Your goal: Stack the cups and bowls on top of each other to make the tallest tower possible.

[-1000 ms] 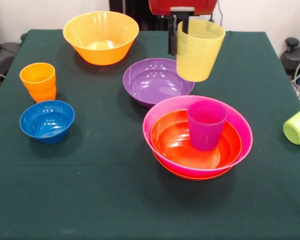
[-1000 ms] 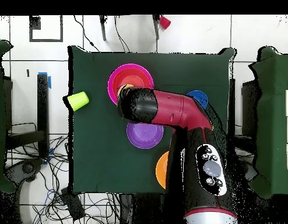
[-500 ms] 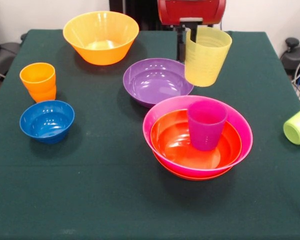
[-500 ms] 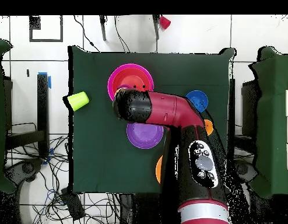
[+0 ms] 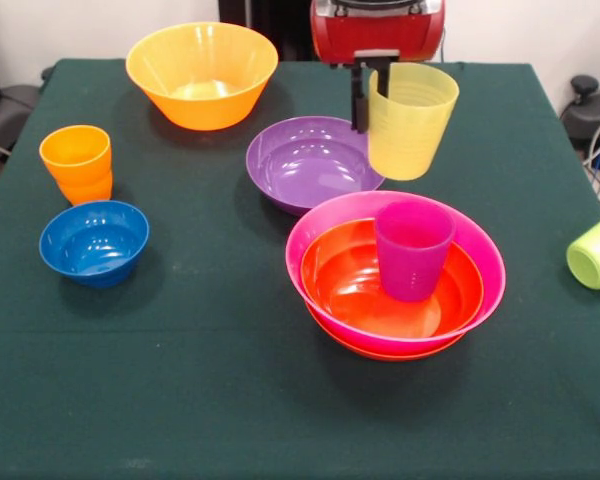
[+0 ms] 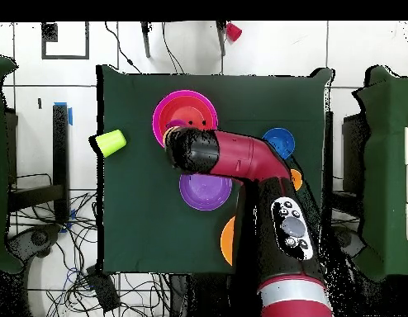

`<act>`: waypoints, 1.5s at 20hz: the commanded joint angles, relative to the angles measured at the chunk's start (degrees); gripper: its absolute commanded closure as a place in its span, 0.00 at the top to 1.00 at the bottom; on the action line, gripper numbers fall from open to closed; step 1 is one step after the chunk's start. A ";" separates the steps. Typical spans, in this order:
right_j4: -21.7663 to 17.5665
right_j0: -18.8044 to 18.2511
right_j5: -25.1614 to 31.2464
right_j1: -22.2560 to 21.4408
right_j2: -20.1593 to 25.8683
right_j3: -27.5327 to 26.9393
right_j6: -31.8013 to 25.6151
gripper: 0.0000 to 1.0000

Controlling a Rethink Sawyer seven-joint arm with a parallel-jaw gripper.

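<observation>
Claw [image 5: 372,88]: clamped on the rim of the yellow cup [image 5: 411,121], held upright in the air.
Cup position: above the desk [image 5: 180,380], between purple bowl [image 5: 310,162] and pink bowl [image 5: 395,272].
Purple cup [image 5: 412,249]: upright inside the nested red-orange bowl [image 5: 360,290].

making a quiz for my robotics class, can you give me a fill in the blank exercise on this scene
1. The pincer holds a ____ cup in the air.
2. The purple cup stands upright inside the red-orange bowl, which is nested in the ____ bowl.
3. The lime green cup lies on its ____ near the table's edge.
4. The blue bowl sits beside the ____ cup.

Missing words: yellow; pink; side; orange
</observation>
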 commanded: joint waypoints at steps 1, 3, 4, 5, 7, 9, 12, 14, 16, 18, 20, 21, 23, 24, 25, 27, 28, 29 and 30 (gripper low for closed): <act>1.60 -2.08 -1.54 2.52 6.93 3.66 3.06 0.00; 1.71 -3.10 -0.78 2.88 8.31 3.25 1.62 0.00; 1.45 -3.42 -0.51 2.86 8.73 3.29 0.95 0.00; 1.19 -3.74 -0.25 2.84 9.16 3.34 0.29 0.00; 1.09 -4.06 -1.08 2.77 9.69 3.89 0.90 0.00; 0.82 -3.88 -2.20 2.53 9.47 4.48 2.30 0.00; -1.38 -2.67 -1.07 2.27 8.13 3.47 1.99 0.00; -1.25 -1.59 -0.48 2.28 6.86 2.39 3.62 0.00; -1.16 -0.76 0.02 2.59 6.21 1.14 4.41 0.00; -0.95 0.27 0.35 2.88 5.51 -0.12 5.45 0.00; -1.17 1.48 1.56 3.10 4.72 -1.71 5.88 0.00; -0.98 2.09 1.78 3.40 4.40 -2.66 6.42 0.00; -0.47 3.35 2.24 3.92 3.39 -4.40 7.92 0.00; -0.23 3.71 2.48 4.07 3.20 -4.96 8.13 0.00; -0.20 4.19 2.84 4.26 2.91 -5.71 8.18 0.00; 0.20 4.95 3.20 4.65 2.25 -6.93 8.79 0.00; 0.30 5.19 3.44 4.91 2.04 -7.53 8.83 0.00; 0.40 5.44 3.68 5.17 1.83 -8.14 8.86 0.00; 0.61 5.63 4.32 5.54 1.81 -9.01 8.68 0.00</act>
